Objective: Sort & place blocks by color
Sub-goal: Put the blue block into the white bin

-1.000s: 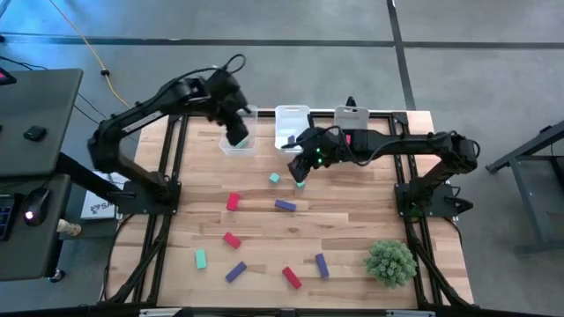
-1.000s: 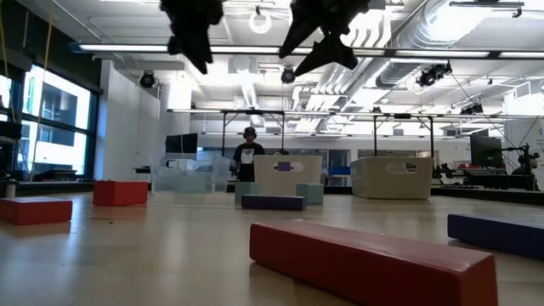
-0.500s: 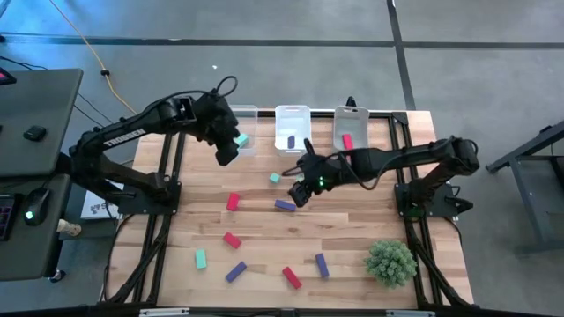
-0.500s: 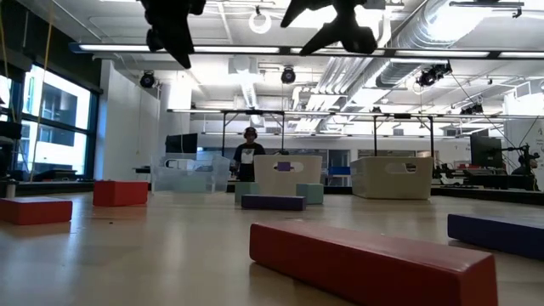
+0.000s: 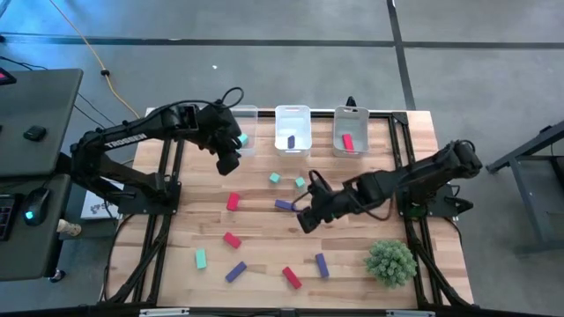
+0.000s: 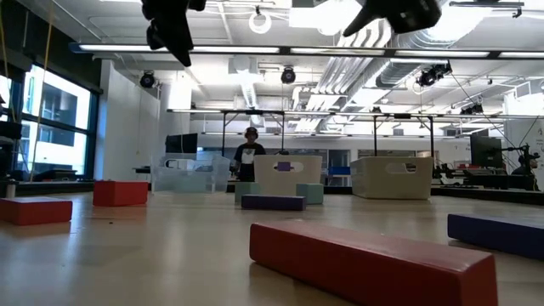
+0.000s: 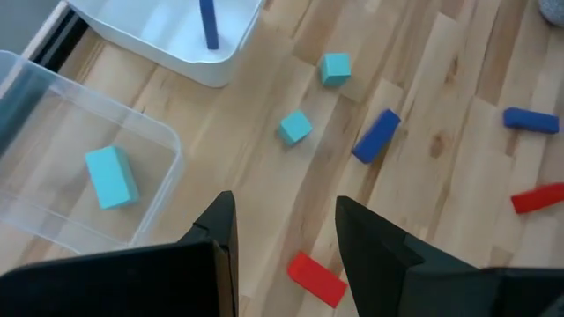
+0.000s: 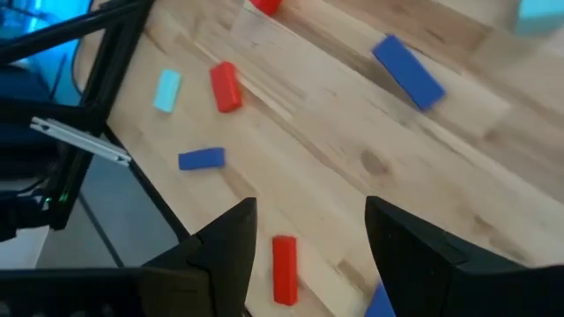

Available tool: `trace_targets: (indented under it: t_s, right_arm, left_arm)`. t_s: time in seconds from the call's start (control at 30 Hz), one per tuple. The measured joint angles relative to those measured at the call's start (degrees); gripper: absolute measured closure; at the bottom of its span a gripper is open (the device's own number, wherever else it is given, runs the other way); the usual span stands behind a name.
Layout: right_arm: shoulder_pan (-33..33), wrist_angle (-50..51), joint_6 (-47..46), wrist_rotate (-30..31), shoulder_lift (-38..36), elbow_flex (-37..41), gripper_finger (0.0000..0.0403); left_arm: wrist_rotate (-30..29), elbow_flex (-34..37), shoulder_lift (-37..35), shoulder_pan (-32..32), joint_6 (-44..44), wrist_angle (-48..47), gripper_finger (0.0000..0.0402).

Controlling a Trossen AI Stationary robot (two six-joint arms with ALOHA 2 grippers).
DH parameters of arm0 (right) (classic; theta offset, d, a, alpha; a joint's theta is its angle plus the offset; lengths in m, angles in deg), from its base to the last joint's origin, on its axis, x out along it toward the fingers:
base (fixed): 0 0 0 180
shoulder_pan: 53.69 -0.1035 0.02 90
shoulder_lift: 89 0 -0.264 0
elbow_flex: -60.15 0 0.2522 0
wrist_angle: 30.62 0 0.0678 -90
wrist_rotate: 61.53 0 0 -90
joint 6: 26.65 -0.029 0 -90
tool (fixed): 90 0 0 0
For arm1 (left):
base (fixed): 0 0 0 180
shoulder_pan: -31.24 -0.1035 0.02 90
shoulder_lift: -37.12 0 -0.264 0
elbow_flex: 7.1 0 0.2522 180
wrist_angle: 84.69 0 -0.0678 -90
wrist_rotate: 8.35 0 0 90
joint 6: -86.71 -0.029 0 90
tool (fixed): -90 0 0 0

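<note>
Starting at the left of the table, a teal block lies near the front edge, with a purple block beside it and two red blocks farther back. The left tool hangs above the table just in front of the left clear bin, its fingers spread apart and holding nothing. That bin has one teal block inside. The middle bin holds a purple block, and the right bin holds a red block. In front of the middle bin, two small teal blocks sit near each other. A purple bar lies just behind the right tool, which hangs over the middle of the table with its fingers spread and nothing between them. Near the front lie a red block and a purple block. A spiky green plant ball sits at the front right.
</note>
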Motion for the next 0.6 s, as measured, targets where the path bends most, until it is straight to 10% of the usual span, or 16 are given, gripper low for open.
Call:
trace_targets:
  t_s: [0.6]
  right_arm:
    - [-9.9,4.6,-19.2,-2.3,6.5,0.0,0.0201]
  left_arm:
    - [0.0,0.0,0.0,4.0,3.5,-0.1,0.0291]
